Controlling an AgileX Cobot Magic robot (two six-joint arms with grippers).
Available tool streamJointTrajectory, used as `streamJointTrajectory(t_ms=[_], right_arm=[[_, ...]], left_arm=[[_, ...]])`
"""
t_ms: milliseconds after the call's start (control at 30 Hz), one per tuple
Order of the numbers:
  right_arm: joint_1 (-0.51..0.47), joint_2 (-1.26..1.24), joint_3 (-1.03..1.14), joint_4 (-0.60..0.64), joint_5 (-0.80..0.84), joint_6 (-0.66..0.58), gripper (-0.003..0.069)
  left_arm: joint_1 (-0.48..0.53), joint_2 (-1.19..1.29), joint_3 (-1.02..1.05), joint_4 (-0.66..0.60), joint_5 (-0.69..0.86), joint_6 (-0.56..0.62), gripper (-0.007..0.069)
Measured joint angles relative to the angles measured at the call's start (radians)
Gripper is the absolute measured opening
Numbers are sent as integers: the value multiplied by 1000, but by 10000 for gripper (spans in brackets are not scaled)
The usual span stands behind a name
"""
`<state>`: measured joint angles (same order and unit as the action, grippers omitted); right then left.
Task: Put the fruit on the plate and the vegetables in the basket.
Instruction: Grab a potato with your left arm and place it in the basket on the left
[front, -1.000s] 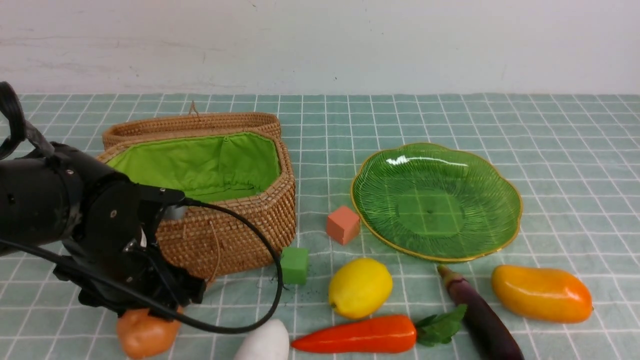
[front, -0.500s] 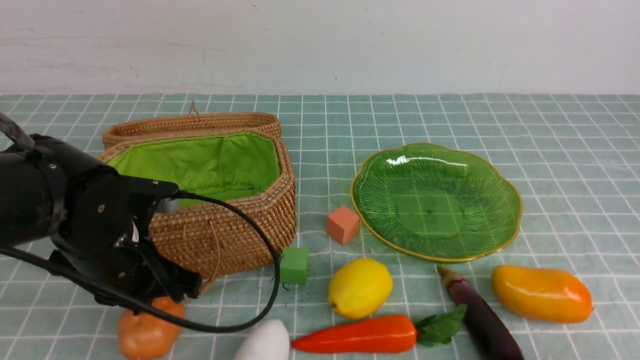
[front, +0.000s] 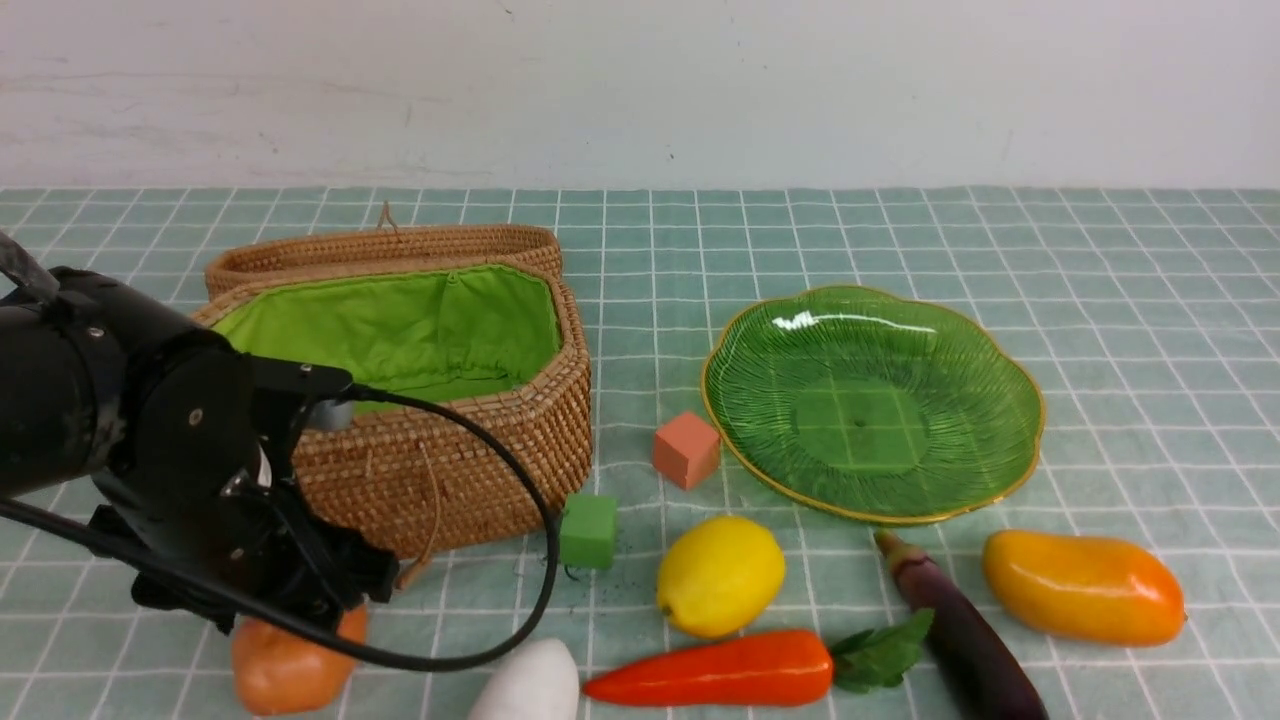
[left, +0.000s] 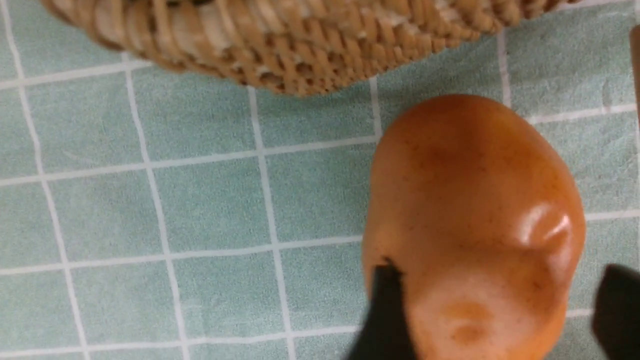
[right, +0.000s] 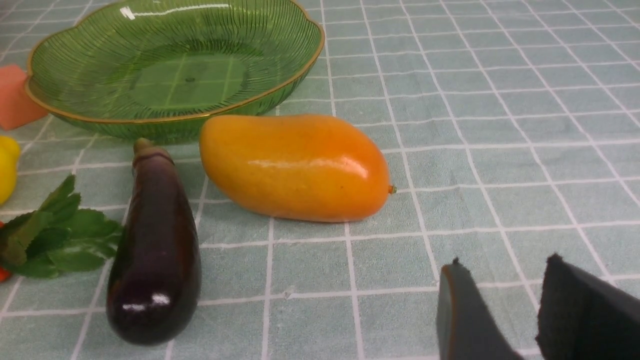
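**Left claw straddling the potato, nothing pinched yet**

Front view: I am seeing the left claw (front: 300, 590) hanging low over the potato (front: 290, 665), which is lying on the bench (front: 900, 230) just in front of the basket (front: 470, 450). The claw's tips are hiding behind its own body here. The plate (front: 1000, 340) is sitting bare, with the lemon (front: 720, 575), carrot (front: 715, 670), eggplant (front: 965, 635) and mango (front: 1085, 588) lying on the cloth on its near side. The right claw is not showing in this view.

Left wrist view: I am finding the claw spread, with the potato lying between its two fingers. One finger (left: 385, 310) is sitting right at the potato's flank, though I cannot tell whether it is touching, and the other is standing a little clear. The skin is shining, so I am judging it a hard, light, slick shell. I am aiming to close across its fat middle, since a pinch near a rounded end could make it squirt out.

Right wrist view: the right claw (right: 505, 270) is hovering over bare cloth, slightly parted and holding nothing, near the mango. That fruit is looking just as glossy and rounded, so I am reckoning on a grip across its short width
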<state>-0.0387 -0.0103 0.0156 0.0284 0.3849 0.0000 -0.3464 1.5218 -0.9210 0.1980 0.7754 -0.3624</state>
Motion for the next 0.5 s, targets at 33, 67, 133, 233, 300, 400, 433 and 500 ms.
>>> streamJointTrajectory(t_ms=[33, 67, 133, 233, 300, 400, 433, 500], right_arm=[[0, 0, 0, 0, 0, 0, 241], [0, 0, 0, 0, 0, 0, 241], [0, 0, 0, 1, 0, 0, 241], [0, 0, 0, 0, 0, 0, 241], [0, 0, 0, 0, 0, 0, 241], [0, 0, 0, 0, 0, 0, 241], [0, 0, 0, 0, 0, 0, 241], [0, 0, 0, 0, 0, 0, 241]], left_arm=[[0, -2, 1, 0, -4, 0, 616], [0, -2, 1, -1, -9, 0, 641], [0, -2, 1, -4, -26, 0, 663], [0, -2, 2, -5, -39, 0, 670], [0, 6, 9, -7, -58, 0, 670], [0, 31, 29, -6, -84, 0, 669], [0, 44, 37, -6, -90, 0, 668], [0, 65, 45, -6, -91, 0, 666]])
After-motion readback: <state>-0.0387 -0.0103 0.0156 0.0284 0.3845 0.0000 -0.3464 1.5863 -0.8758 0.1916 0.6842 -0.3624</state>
